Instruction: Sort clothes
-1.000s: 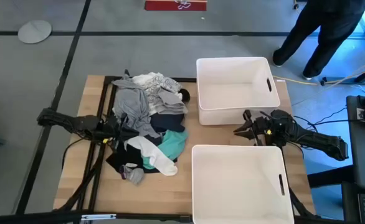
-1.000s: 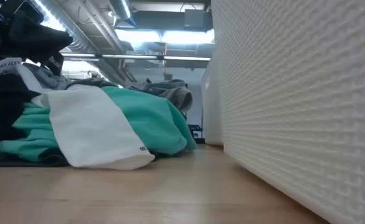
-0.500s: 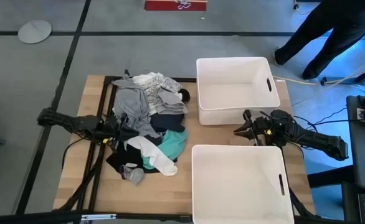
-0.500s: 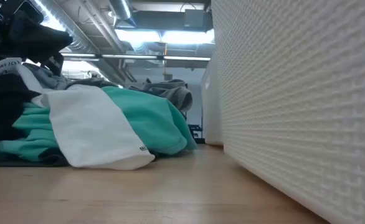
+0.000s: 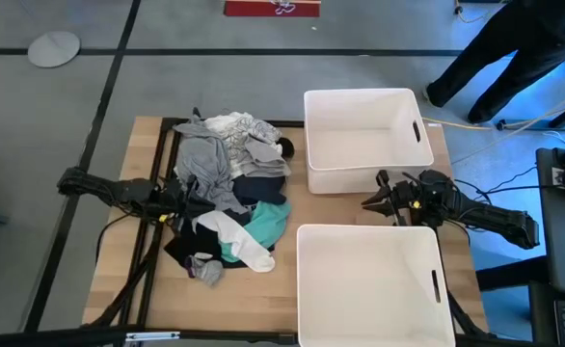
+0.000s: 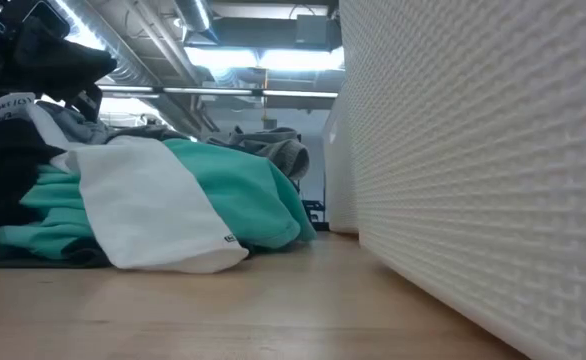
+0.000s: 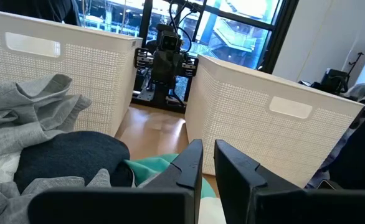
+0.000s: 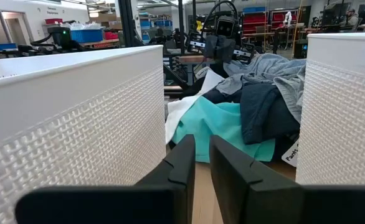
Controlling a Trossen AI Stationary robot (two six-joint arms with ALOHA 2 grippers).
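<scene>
The clothes [image 5: 229, 188] lie in a loose pile on the wooden table's left half: light grey and white pieces at the far end, navy and black in the middle, a teal garment [image 5: 268, 222] and a white sock [image 5: 239, 241] at the near end. The teal garment also shows in the low view [image 6: 223, 190]. My left gripper [image 5: 188, 200] is shut and empty at the pile's left edge, its fingers [image 7: 192, 163] above the clothes. My right gripper [image 5: 369, 200] is slightly open and empty between the two bins, pointing toward the pile [image 8: 245, 106].
Two white plastic bins stand on the table's right half, one at the far side [image 5: 307, 145] and one at the near side [image 5: 299, 280], with a narrow gap between them. A person stands beyond the table's far right corner [image 5: 495, 48].
</scene>
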